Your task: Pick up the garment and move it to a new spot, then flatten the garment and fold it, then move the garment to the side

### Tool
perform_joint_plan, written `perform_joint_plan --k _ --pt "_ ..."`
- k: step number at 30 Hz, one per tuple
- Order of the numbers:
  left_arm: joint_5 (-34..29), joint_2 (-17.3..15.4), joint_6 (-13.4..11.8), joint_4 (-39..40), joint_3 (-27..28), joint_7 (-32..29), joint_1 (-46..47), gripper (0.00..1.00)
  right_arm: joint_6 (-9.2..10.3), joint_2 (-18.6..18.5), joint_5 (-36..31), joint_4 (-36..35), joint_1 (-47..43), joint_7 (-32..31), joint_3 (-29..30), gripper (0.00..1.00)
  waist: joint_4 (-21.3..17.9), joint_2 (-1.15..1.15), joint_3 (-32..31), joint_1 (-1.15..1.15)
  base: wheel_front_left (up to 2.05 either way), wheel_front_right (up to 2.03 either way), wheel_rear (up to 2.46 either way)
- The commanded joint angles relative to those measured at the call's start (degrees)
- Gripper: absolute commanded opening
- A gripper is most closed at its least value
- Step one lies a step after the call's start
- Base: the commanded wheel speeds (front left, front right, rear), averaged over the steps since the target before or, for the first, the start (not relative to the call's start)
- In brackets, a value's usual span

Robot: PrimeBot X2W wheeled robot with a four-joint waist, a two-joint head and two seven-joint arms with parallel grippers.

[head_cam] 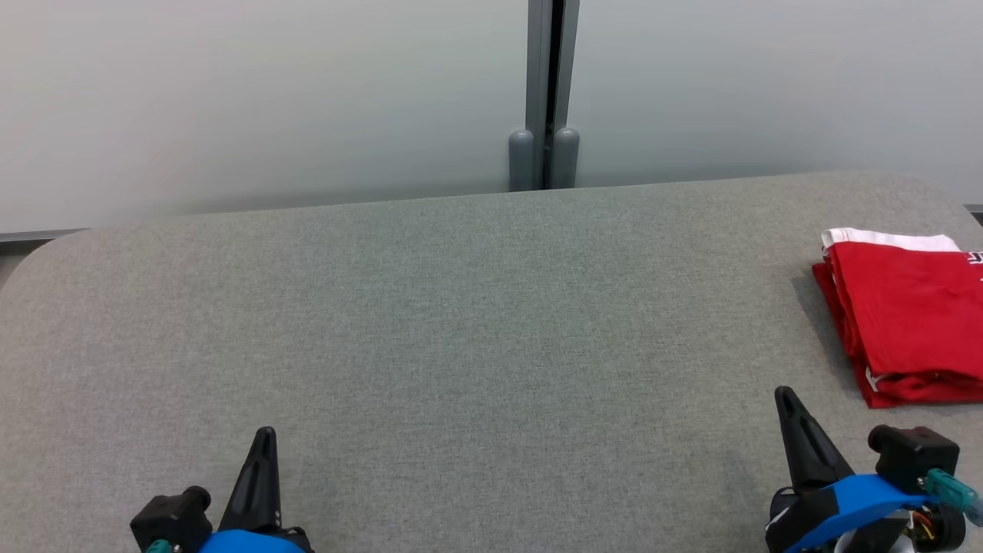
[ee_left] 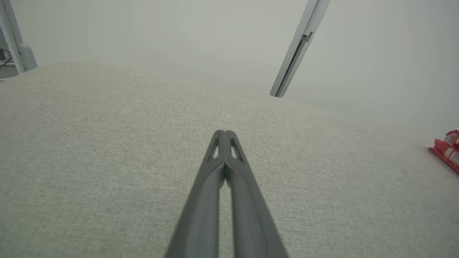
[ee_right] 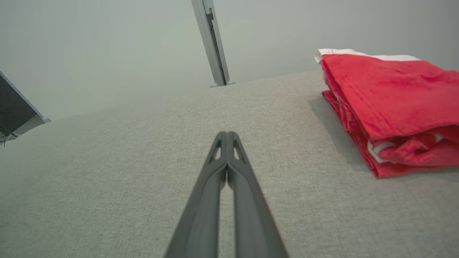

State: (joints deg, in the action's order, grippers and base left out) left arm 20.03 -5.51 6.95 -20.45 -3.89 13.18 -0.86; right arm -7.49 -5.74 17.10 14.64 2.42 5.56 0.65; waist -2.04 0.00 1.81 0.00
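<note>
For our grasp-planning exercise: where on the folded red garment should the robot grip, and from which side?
Probably the near-left corner of the garment, taken by the right end effector coming low from its left. There the folded layers stack into a thick lip above the table, so one finger could slide beneath them all.

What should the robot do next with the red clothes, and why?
Probably just park both arms. The red garment already lies folded at the right edge of the table, and the left gripper and right gripper are shut, empty, apart from it.
</note>
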Motion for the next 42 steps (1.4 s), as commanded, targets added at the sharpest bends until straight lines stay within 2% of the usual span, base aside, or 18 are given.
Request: perform_joint_plan --k 1,22,42 --pt "2.12 -0.28 0.05 1.03 0.78 -0.43 1.33 0.00 0.00 0.02 2.31 -0.83 0.86 -0.27 0.46 0.00 0.03 0.00 -0.01 0.00 0.00 0.00 0.00" --pt "21.33 0.51 0.21 2.69 3.36 -5.62 3.06 0.00 0.00 0.79 22.29 -1.01 1.71 -3.41 1.85 0.00 0.39 0.00 -0.30 0.00 0.00 0.00 0.00" --pt "35.17 1.07 0.35 3.81 5.33 -9.50 4.34 0.00 0.00 1.34 36.68 -0.98 2.49 -5.79 2.98 0.00 0.71 0.00 -0.56 0.00 0.00 0.00 0.00"
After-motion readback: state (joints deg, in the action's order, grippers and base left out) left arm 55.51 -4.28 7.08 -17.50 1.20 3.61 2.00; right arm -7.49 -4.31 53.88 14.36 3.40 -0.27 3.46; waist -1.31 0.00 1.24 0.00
